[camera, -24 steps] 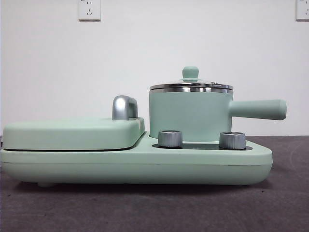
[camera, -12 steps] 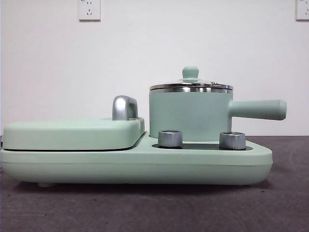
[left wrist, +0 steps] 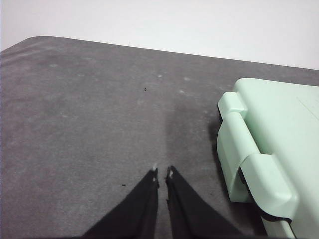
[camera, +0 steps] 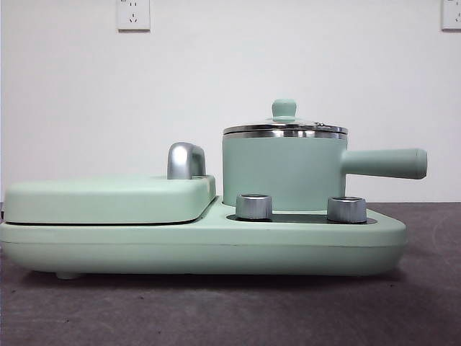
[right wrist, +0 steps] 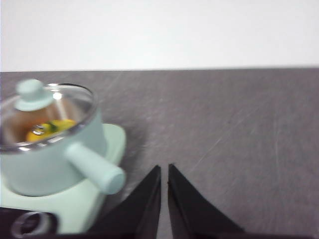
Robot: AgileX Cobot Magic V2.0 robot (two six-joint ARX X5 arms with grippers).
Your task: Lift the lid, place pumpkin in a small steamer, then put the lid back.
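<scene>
no chg seen vs prior frames | lid (camera: 285, 127) seated on small steamer (camera: 282, 171), pumpkin (right wrist: 50, 128) seen inside thru glass | left gripper (left wrist: 162, 174) & right gripper (right wrist: 164, 172) closed, held clear over bench (right wrist: 239, 114), steamer at right gripper's 10 o'clock | task judged done

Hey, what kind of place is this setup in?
Probably an indoor lab or test bench, not a real kitchen: a mint-green cooker with a small steamer stands alone on a dark grey table against a bare white wall with plain power sockets.

pumpkin (right wrist: 49, 129): blurred through lid (right wrist: 45, 112) | small steamer (right wrist: 55, 159): cut off at edge
</scene>
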